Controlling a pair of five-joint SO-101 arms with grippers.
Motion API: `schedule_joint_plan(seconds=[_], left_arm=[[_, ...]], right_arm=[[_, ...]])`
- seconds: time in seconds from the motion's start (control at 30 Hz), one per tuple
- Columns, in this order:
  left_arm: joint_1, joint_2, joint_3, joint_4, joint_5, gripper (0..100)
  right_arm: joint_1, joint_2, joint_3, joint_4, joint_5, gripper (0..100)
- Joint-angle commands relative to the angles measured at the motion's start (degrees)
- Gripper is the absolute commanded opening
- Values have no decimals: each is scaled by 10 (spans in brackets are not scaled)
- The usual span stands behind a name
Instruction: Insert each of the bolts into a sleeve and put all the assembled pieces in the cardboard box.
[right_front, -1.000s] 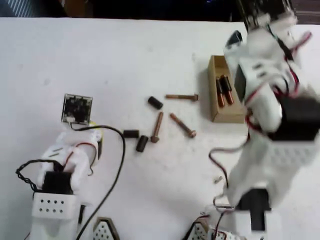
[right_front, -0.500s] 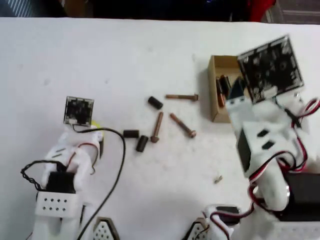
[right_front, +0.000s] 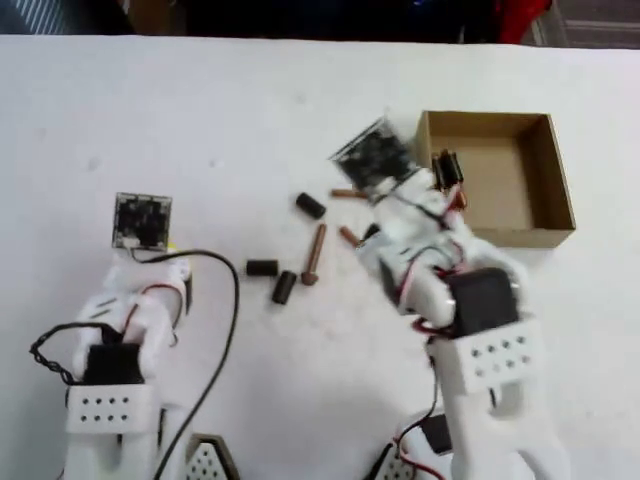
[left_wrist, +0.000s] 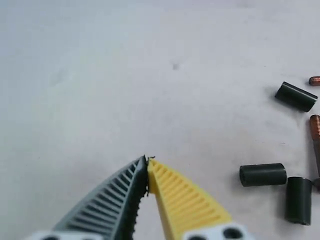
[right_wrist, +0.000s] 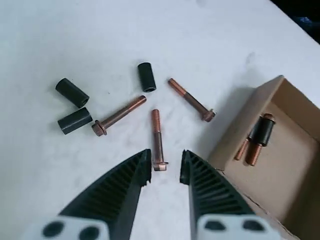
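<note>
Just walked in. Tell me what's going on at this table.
Two robot arms are pairing bolts with sleeves and boxing the results. The right gripper hangs open over the head of one loose bolt, next to the cardboard box, which already holds assembled pieces. Two more bolts and three black sleeves lie loose on the table. The left gripper is shut and empty over bare table, off to one side of the sleeves.

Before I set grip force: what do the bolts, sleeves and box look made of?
Bolts: copper-coloured metal with visible threads and a dull sheen, possibly plated. Sleeves: matte black, plastic or rubber, cannot tell which. Cardboard box: plain brown cardboard, unprinted, raw edges.
</note>
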Motion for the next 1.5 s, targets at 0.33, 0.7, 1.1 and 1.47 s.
schedule_joint_plan(seconds=[0.33, 0.7, 1.1, 1.47], left_arm=[[-78, -4, -5, -18, -7, 40], [-79, -4, -4, 2, -8, 42], [-79, -4, -4, 2, -11, 42], [-79, -4, -4, 2, -11, 42]], right_arm=[[-124, 44, 134, -182, -102, 87], [-150, 279, 10, -160, -303, 88], [-206, 491, -228, 15, -573, 88], [-206, 615, -298, 4, -715, 85]])
